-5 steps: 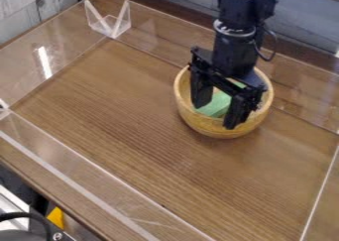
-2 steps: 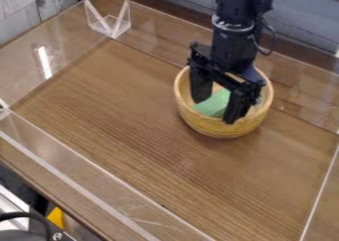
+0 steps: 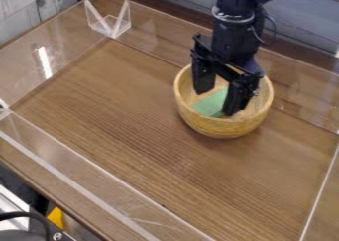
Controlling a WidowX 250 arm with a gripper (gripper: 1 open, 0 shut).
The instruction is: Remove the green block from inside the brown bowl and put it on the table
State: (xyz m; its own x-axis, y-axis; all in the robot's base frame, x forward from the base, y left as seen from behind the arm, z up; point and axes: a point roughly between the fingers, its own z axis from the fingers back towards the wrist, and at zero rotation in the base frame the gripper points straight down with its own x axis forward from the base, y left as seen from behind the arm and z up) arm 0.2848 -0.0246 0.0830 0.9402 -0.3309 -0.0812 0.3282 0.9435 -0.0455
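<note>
The brown bowl (image 3: 199, 120) sits right of centre on the table (image 3: 133, 126). Inside it lies the green block (image 3: 209, 106), partly hidden behind the black fingers. My gripper (image 3: 219, 94) hangs straight down over the bowl, open, its two fingers spread wide just above the block on either side. Nothing is held between them.
Low clear plastic walls (image 3: 54, 57) edge the tabletop. A small clear triangular stand (image 3: 109, 20) sits at the back left. The black arm rises from the bowl toward the top of the view.
The gripper has lifted slightly out of the bowl, still open. The green block stays lying in the bowl.
</note>
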